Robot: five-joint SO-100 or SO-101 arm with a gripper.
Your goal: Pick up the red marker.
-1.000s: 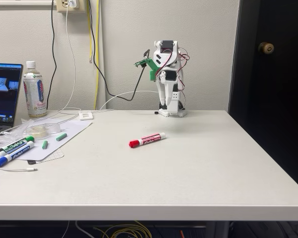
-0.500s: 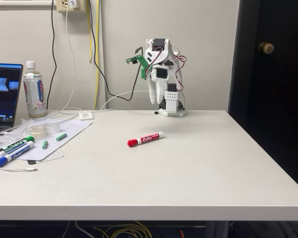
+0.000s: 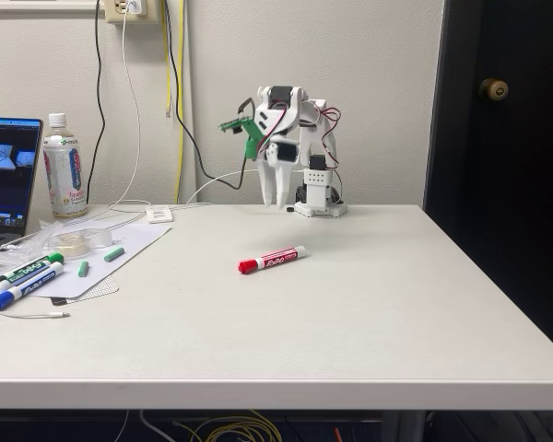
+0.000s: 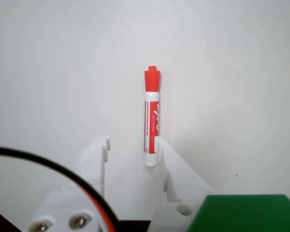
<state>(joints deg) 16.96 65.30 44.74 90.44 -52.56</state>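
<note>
The red marker (image 3: pixel 272 259) lies flat on the desk (image 3: pixel 369 313), out in the open in front of the arm's base and well apart from everything else. In the fixed view its red cap points left and slightly toward the camera. The tool (image 3: pixel 275 203) hangs above the desk, behind the marker and not touching it, with its tips pointing down.

In the wrist view the tool (image 4: pixel 132 141) has its two white fingers spread, with nothing between them. The red marker (image 4: pixel 152 118) runs straight away from the camera, cap at the far end, and its near end sits just beside the inner edge of the right finger.

The step in hand looks like the approach. To do it well, the tool probably needs to travel forward and shift a little right in the wrist view, so the barrel lies midway between the fingers rather than against one. The barrel runs along the gap, so the fingers should close across it cleanly. Aiming for the labelled middle would keep the marker balanced. A descent that lands a fingertip on the barrel could roll it away.

The fixed view also shows the green-capped marker (image 3: pixel 27 270) and the blue-capped marker (image 3: pixel 21 288) far to the left of the red marker, near a laptop (image 3: pixel 7 180) and a bottle (image 3: pixel 64 169).
</note>
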